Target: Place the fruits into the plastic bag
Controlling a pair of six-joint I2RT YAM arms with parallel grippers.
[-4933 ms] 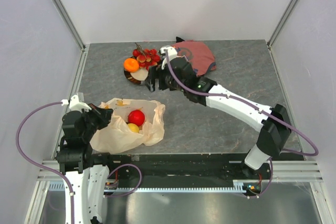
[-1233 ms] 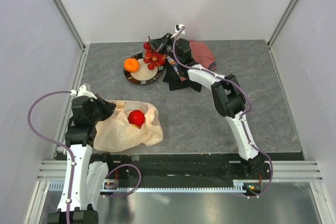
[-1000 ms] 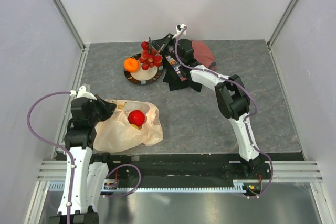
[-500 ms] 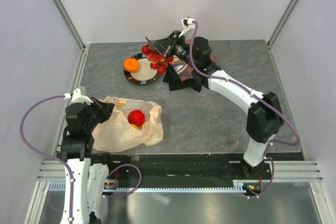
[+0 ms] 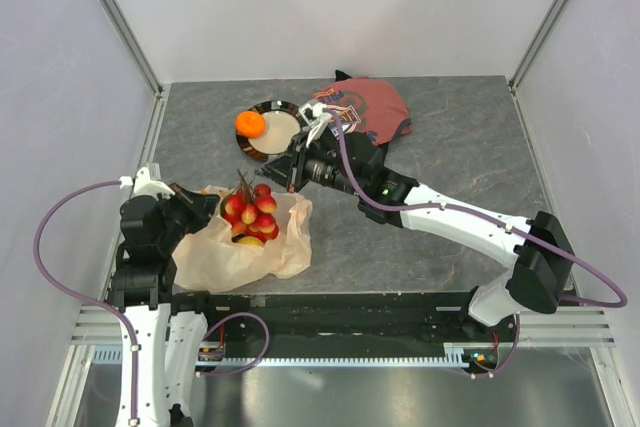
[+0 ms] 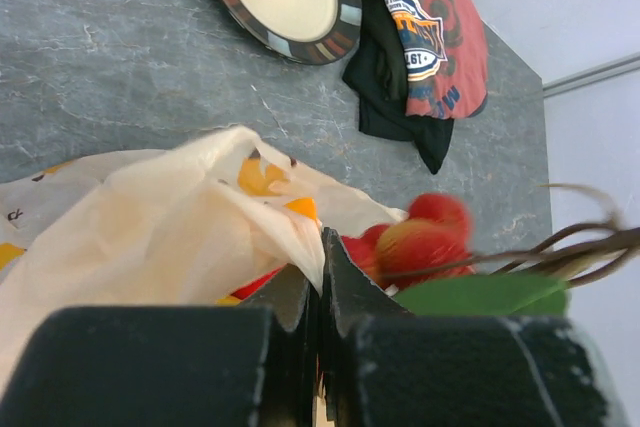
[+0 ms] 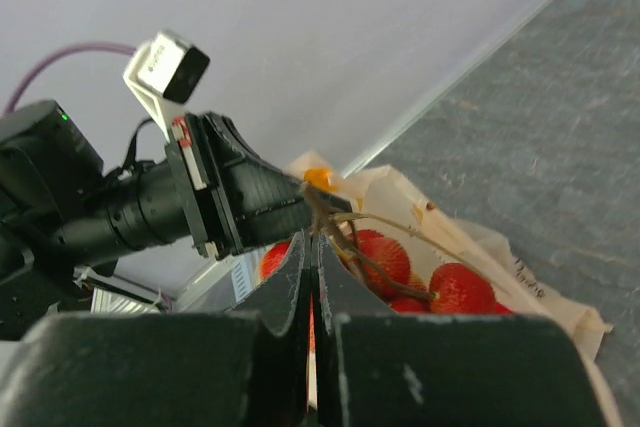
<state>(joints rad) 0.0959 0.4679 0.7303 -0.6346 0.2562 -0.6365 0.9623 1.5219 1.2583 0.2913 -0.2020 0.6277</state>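
My right gripper [image 7: 316, 242] has its fingers pressed together on the thin brown stems of the small red berries [image 5: 252, 209]. The bunch hangs from that pinch right over the open mouth of the plastic bag [image 5: 230, 257]. In the top view the lowest berries sit level with the opening, against the pale film. I cannot tell whether they rest on anything inside.

My left gripper [image 6: 321, 277] is closed on a fold of the bag's edge at the near left side, so the film stands up in a crinkled peak beside my fingers. The bag lies on the grey table [image 5: 440, 147] in front of my left base, its mouth turned toward the middle of the table. Yellow prints show through the film.

Inside the bag, a yellow fruit [image 5: 250, 240] peeks out just under the berry bunch. My left wrist camera also catches some red under the film below my fingers, but I cannot tell what it belongs to.

Farther back on the table is the dark round plate [image 5: 283, 129], its cream centre bare. The orange [image 5: 250, 123] sits at the plate's left edge, the only fruit on it. The red-and-black printed cloth [image 5: 375, 109] lies folded just to the right of the plate, well apart from the bag.
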